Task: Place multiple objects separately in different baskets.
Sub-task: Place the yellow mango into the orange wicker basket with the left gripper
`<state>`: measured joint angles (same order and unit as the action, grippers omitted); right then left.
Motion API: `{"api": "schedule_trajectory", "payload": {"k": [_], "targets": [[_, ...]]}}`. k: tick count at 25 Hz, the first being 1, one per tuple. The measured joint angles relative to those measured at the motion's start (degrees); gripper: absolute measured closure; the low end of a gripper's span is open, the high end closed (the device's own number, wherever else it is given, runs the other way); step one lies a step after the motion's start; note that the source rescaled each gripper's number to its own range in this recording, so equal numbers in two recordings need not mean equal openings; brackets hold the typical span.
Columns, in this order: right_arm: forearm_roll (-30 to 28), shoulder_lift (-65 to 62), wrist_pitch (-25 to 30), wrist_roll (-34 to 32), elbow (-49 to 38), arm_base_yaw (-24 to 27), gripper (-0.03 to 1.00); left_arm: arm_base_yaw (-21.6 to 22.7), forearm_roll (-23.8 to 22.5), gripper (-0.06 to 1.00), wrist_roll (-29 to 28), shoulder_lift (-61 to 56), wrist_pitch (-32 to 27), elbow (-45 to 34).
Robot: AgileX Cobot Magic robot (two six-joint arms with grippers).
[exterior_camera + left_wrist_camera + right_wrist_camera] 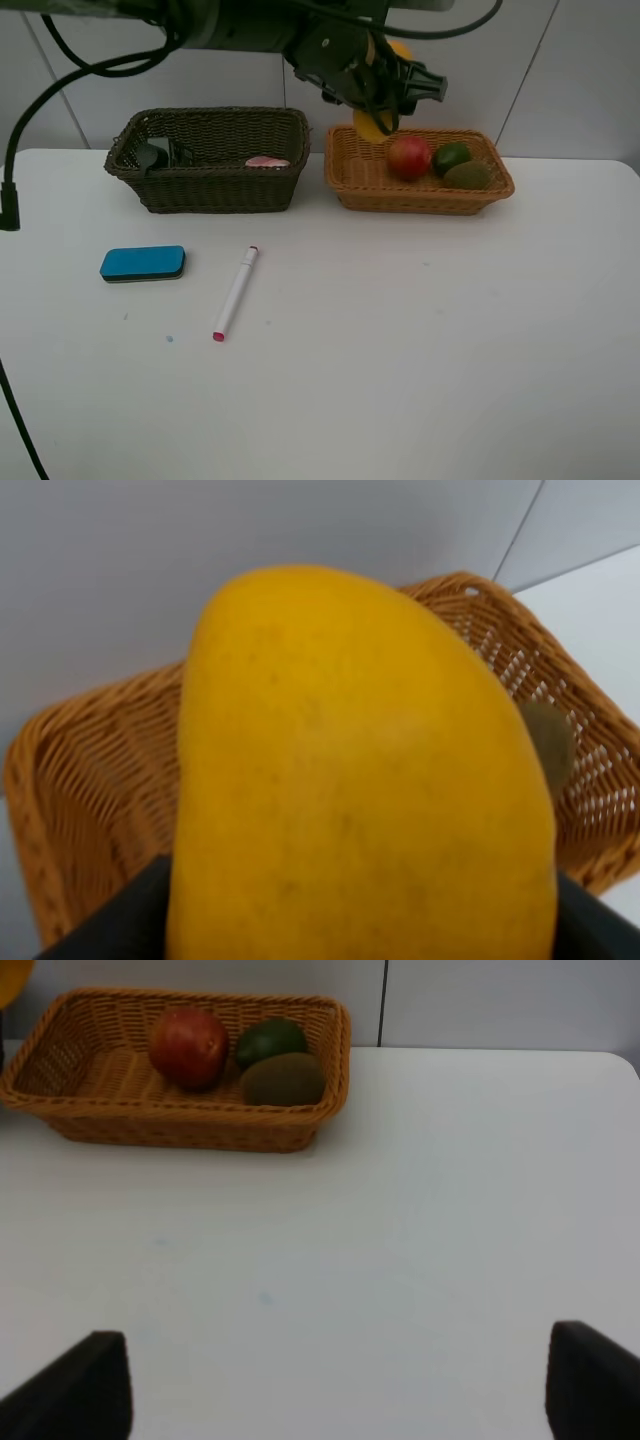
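The mango (360, 780) hangs above the tan basket (420, 195), at its end nearest the dark basket (215, 190), clamped between the left fingers (110, 920). The arm hides most of it from the high camera. At the tan basket's other end lie a red fruit (409, 157), lime (452, 156) and kiwi (468, 175). The dark basket's contents are hard to make out. A blue eraser (142, 263) and marker (236, 292) lie on the counter (400, 340), well apart from the tan basket. The right fingers (95, 1385) stand wide apart.

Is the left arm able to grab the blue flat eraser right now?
Probably not yet: the left gripper holds the yellow-orange mango over the light orange-tan wicker basket. The eraser itself lies uncovered on the table.
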<state>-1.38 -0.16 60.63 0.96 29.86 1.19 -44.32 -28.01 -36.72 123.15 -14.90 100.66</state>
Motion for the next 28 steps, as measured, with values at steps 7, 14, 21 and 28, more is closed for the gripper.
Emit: {"api": "schedule_trajectory", "payload": {"k": [7, 14, 21, 28], "targets": [[0.00, 0.00, 0.00, 0.00, 0.00, 0.00, -0.03, 1.87, -1.55, 0.21, -0.47, 10.00, 1.53, 11.45], [0.00, 0.00, 0.00, 0.00, 0.00, 0.00, -0.03, 3.31, -3.03, 0.21, 0.21, 16.27, 4.82, 16.93], [0.00, 0.00, 0.00, 0.00, 0.00, 0.00, -0.03, 5.90, -3.03, 0.21, 0.21, 18.96, 9.83, 17.15], [0.00, 0.00, 0.00, 0.00, 0.00, 0.00, -0.03, 6.40, -3.03, 0.21, 0.21, 20.75, 10.48, 17.15]]}}
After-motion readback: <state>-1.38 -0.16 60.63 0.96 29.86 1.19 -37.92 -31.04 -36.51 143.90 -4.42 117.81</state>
